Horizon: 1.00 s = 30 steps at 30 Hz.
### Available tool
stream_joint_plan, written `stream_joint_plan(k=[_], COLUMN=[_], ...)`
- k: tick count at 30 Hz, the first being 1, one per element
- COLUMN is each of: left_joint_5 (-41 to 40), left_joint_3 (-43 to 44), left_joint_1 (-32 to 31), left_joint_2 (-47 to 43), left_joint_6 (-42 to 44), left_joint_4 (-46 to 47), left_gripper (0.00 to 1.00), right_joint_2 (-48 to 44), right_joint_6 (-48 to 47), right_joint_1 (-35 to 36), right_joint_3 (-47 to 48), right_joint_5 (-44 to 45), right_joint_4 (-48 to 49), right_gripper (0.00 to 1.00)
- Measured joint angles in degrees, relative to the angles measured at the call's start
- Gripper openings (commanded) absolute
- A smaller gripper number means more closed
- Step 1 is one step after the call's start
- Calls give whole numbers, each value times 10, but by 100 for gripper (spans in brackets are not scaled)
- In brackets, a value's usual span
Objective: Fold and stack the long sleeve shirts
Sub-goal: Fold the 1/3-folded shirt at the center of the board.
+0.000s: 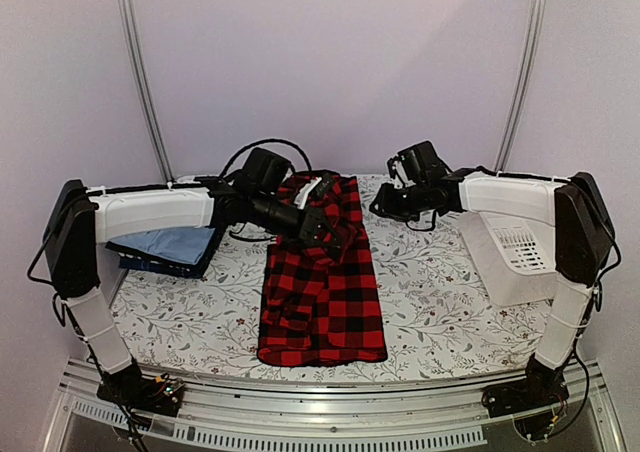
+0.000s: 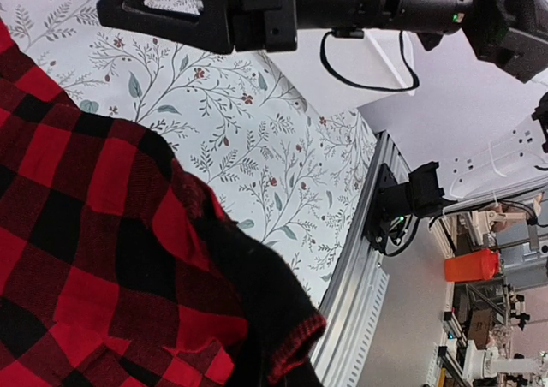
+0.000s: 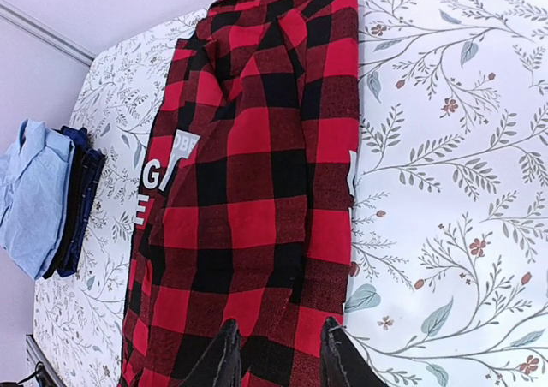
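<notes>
The red-and-black checked flannel shirt (image 1: 325,292) lies lengthwise in the middle of the table, folded into a long strip. White lettering on a black patch shows along one edge in the right wrist view (image 3: 154,181). My left gripper (image 1: 325,227) is over the shirt's upper half. In the left wrist view, lifted flannel (image 2: 77,233) and a sleeve cuff (image 2: 291,344) cover its fingers. My right gripper (image 3: 278,357) is open, well above the table, to the right of the shirt. The light blue collared shirt (image 1: 165,244) lies folded on the dark navy garment (image 1: 135,262) at the left.
The white plastic basket (image 1: 515,247) lies tipped at the right side of the table. The metal rail of the table's near edge (image 2: 360,258) runs close to the lifted cuff. The right arm (image 2: 342,2) crosses the top of the left wrist view.
</notes>
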Motion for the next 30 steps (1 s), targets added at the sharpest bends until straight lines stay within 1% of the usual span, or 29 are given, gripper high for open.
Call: stream_joint_plan(k=[3,4,7,12,16,18,21,23,26,30], left_joint_5=[-1,-1,2,5,4,3,-2,-10,-29,-64], left_joint_3=[1,1,4,11,7,7,4,-1,-10,-20], left_joint_1=[0,0,-1,-14,-27,-29,-26,-21,-7,37], left_joint_2=[0,1,15,65,78,78,75,74,72,71], left_joint_6=[1,1,6,27,36,39,37,29,12,-15], left_joint_4=[0,0,0,-17,-33,-32,-30,-29,-26,-22], left_gripper=[0,3,15,41,50,52,51,48,39,36], right_joint_2=[-12,-14,-17,-17,-19,-24,-35,-38,-38,-38], right_joint_6=[-2,-3,-6,-9,-14,-18,-24,-30,-36,-41], right_joint_1=[0,0,0,0,0,0,2,6,16,35], right_joint_3=[-3,-4,-12,-37,-55,-66,-81,-86,-90,-95], right_joint_5=[2,2,2,1,-1,-7,-15,-21,-26,-33], right_joint_4=[-2,-2,-3,-8,-16,-17,-19,-19,-19,-19], right_gripper=[31,32,34,39,40,41,41,41,41,41])
